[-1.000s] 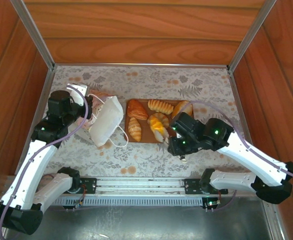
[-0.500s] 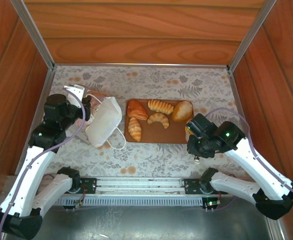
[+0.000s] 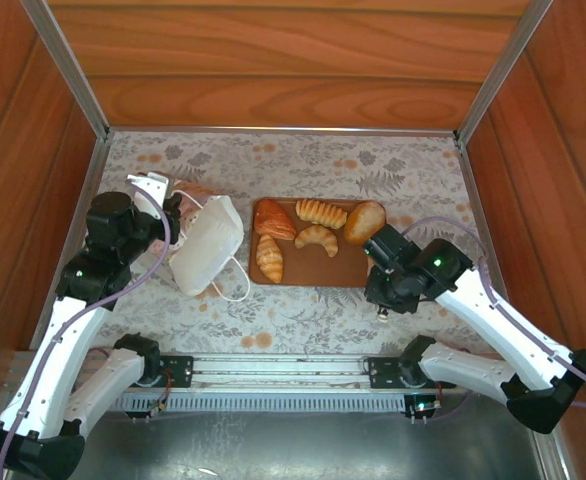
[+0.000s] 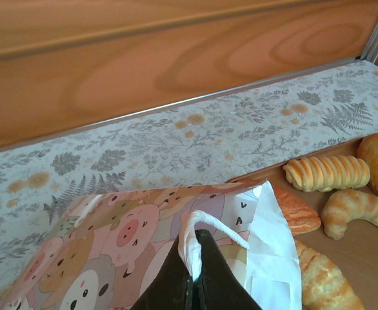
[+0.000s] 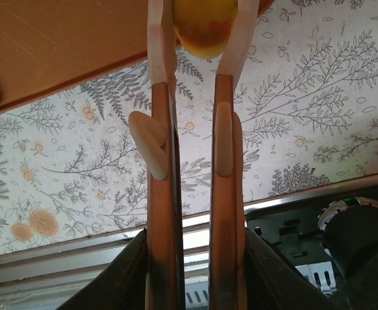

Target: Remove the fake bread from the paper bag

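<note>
Holding a piece of fake bread clenched in its tips, the right gripper hovered just off the tray's near-right corner. I'd have lowered it over bare tray before letting go. The left gripper was pinching the paper bag's cord, left of the tray.

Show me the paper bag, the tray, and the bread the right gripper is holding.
paper bag (image 3: pixel 211 250): top view, on its white side.
tray (image 3: pixel 318 268): top view, on a bare patch near its front edge.
bread (image 5: pixel 205 26): right wrist view, on its yellow face.
</note>
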Tool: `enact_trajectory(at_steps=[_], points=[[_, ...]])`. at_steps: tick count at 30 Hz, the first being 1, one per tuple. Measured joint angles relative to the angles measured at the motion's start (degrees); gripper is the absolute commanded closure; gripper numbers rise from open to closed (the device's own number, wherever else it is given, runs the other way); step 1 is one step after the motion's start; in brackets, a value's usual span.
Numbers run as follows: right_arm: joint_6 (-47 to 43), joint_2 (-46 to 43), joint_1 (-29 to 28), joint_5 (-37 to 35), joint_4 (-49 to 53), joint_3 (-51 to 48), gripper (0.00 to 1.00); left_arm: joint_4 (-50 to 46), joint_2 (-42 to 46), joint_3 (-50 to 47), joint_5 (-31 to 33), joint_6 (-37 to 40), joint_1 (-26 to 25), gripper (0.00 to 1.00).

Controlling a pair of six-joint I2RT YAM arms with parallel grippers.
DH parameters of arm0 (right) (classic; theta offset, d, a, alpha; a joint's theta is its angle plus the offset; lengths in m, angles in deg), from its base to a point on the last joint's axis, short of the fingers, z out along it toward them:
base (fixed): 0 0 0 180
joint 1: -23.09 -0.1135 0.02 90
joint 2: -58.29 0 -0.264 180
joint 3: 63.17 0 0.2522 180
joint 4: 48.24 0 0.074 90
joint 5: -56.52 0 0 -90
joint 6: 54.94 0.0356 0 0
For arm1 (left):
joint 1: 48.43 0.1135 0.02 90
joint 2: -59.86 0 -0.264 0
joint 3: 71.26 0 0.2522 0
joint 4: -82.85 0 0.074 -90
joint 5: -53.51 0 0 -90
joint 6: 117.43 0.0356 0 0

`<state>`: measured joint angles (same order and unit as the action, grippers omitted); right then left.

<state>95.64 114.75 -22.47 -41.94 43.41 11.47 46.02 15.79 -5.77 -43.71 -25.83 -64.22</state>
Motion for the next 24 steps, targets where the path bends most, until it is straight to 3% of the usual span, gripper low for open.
enact_trajectory(at_steps=[24], points=[[5.2, 4.3, 2.2, -0.6, -9.6, -6.9, 0.63, 0.4, -0.7, -0.9, -0.1, 0.0, 0.0, 1.00]])
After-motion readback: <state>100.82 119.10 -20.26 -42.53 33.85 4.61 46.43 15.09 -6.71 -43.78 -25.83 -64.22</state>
